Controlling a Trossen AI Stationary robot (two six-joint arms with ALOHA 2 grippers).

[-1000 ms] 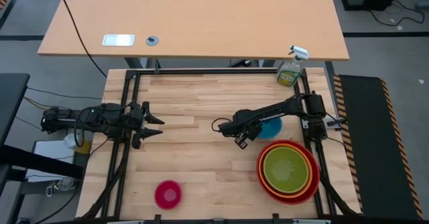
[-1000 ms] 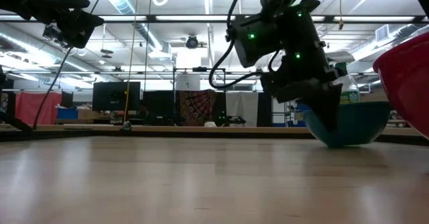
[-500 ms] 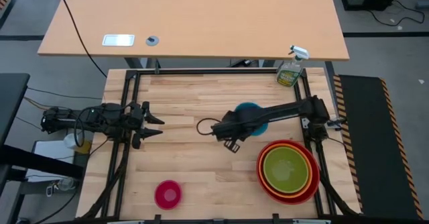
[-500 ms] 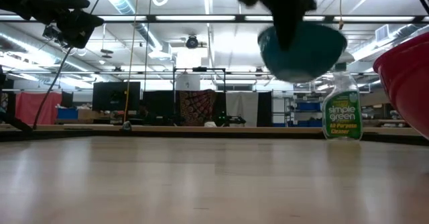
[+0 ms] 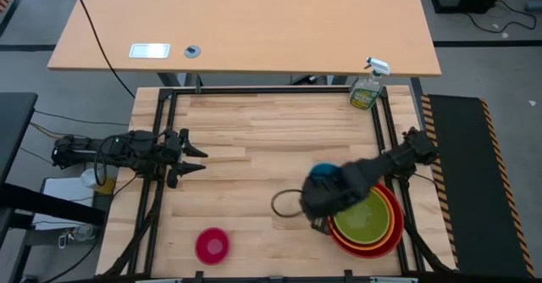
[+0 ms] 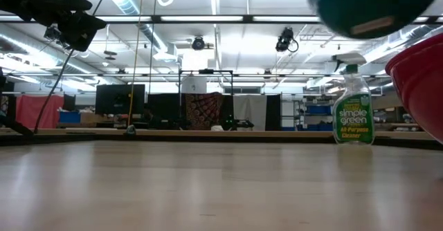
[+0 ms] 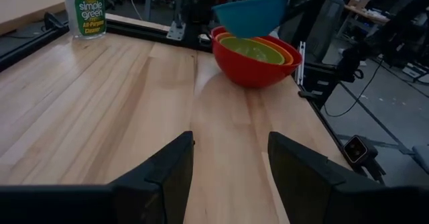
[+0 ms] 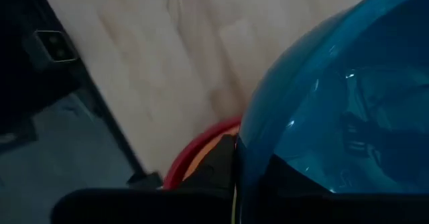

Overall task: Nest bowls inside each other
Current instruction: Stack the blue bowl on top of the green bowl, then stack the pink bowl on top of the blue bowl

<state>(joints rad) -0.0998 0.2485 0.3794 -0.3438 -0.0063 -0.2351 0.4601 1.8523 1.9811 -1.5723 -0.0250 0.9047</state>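
My right gripper (image 5: 323, 196) hangs high over the table's near right part, shut on the blue bowl (image 5: 323, 174). The blue bowl (image 7: 251, 16) floats just above and beside the stack of red (image 7: 253, 68), orange and lime green (image 5: 364, 215) bowls, which sits on the table. The small magenta bowl (image 5: 212, 245) rests on the table near the front edge, left of centre. My left gripper (image 5: 193, 156) waits open at the table's left edge, pointing level across the table, nothing between its fingers (image 7: 161, 177). My right gripper pinches the blue bowl's rim (image 8: 238, 150), one finger inside the bowl and one outside its wall. The fingers come from above, pointing down. The bowl hangs below them, lifted clear of the table, its mouth up and slightly tilted (image 7: 249, 8).
A green spray bottle (image 5: 367, 89) stands at the far right corner of the table. A black frame (image 5: 161, 122) runs round the table's edges. The middle and far left of the wooden top (image 5: 254, 130) are bare.
My right gripper has risen with the blue bowl, lifting it off the table, and has swung toward the near edge until it is beside the stacked bowls. Its wrist has turned on the way. The bowl now hangs high and clear.
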